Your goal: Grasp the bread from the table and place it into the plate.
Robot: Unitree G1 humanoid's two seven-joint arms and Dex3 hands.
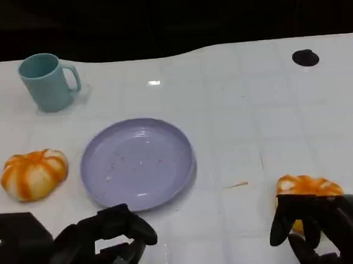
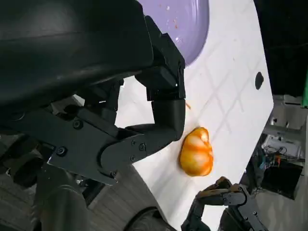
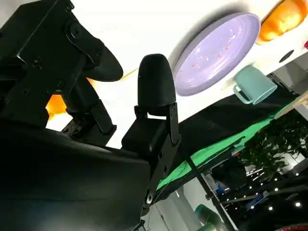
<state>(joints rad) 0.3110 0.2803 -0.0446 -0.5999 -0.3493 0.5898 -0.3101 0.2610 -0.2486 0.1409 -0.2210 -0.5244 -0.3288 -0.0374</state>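
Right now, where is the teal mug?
In the head view, the teal mug stands upright at the table's far left, behind the purple plate and the left bread.

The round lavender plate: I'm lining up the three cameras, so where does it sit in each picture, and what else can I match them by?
Head view: the round lavender plate lies left of centre, on the white table.
Left wrist view: its rim shows at the top edge, beyond the left hand.
Right wrist view: it is upper right, beyond the right hand.
Shared landmark: the teal mug appears in the head and right wrist views.
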